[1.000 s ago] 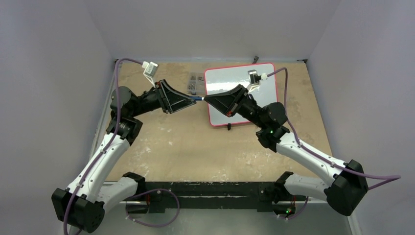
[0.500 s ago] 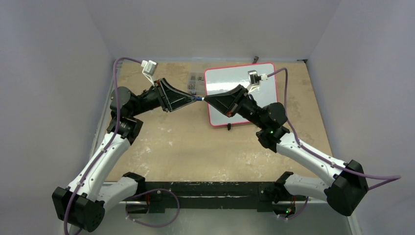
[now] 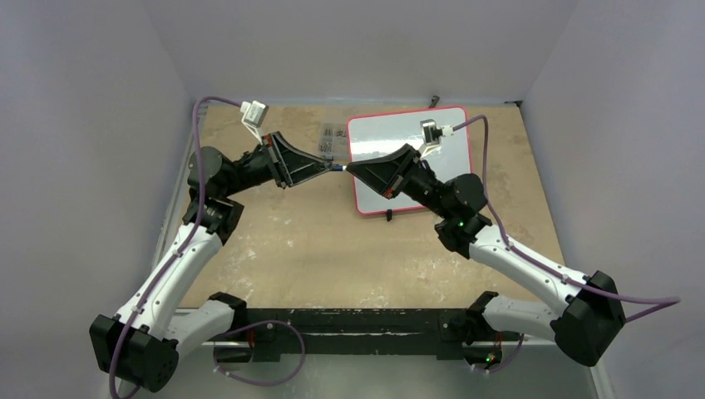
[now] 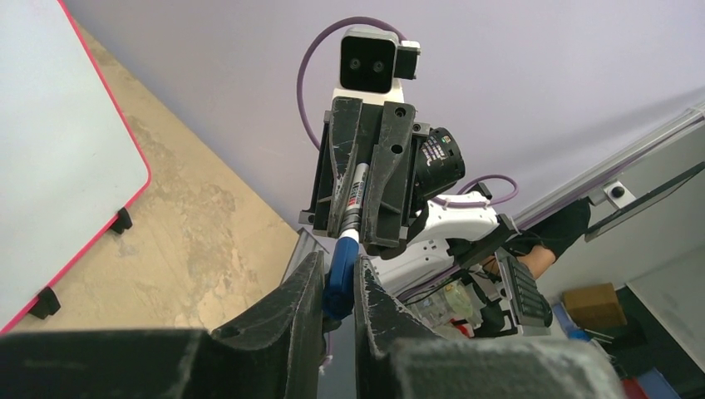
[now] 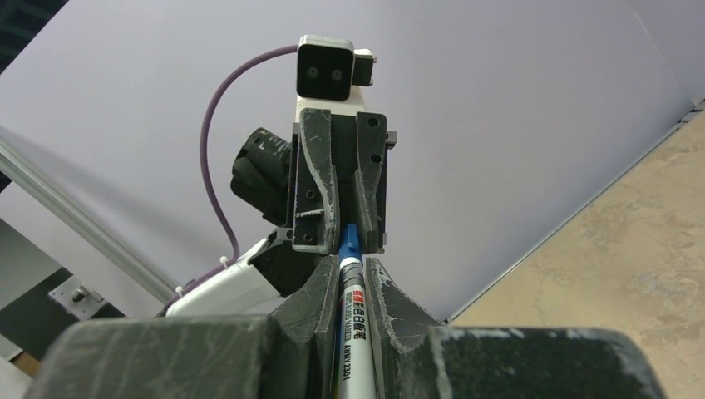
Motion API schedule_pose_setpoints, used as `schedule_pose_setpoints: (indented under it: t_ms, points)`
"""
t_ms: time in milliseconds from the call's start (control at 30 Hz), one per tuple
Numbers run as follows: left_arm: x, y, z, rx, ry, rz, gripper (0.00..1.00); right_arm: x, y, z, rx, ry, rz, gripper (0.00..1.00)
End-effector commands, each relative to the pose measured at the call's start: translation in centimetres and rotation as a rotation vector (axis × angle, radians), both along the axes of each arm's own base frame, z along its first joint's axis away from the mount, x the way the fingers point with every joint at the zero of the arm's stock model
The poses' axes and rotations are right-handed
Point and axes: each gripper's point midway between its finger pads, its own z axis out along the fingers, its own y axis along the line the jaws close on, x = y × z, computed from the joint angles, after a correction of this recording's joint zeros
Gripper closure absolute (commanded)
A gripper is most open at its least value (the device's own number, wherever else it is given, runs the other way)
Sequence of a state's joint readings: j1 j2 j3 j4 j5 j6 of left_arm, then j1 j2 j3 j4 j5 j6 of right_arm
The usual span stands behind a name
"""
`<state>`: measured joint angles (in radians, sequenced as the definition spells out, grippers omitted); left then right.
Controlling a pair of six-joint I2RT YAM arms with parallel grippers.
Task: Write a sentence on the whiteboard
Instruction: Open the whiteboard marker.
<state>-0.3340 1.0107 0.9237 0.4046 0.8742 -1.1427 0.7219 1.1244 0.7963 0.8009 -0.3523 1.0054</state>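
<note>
1. Left hand (image 3: 331, 169) has just closed and now pinches the blue cap (image 4: 337, 281) above the table (image 3: 283, 241).
2. Right hand (image 3: 349, 168) clamps the marker (image 4: 356, 187), tip to tip with the left; uncapping is likely next.
3. Whiteboard (image 3: 382, 137) lies flat beyond the hands, under the right arm. It is blank, with no sentence yet.

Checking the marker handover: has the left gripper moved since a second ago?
Yes. The left gripper edged right, closer to the red left edge of the whiteboard.

Glossy smooth whiteboard (image 3: 374, 137); rough mottled table (image 3: 291, 241); blue plastic marker cap (image 4: 339, 274).
</note>
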Motion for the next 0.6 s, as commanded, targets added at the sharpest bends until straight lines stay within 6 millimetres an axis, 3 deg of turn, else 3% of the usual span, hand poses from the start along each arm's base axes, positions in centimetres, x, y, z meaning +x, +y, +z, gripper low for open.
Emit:
schedule_pose_setpoints:
  t_ms: [0,300,567]
  points:
    - [0.3,0.3,0.5,-0.011,-0.042,0.033,1.00,0.2,-0.2,0.5,0.014,-0.014,-0.028,1.00]
    - [2.1,2.4,-2.7,0.075,-0.096,0.255,1.00,3.1,-2.0,-2.7,-0.078,0.251,-0.130,1.00]
    - [3.0,3.3,-2.2,-0.022,-0.082,0.273,1.00,3.3,-4.0,-2.7,-0.070,0.279,-0.152,1.00]
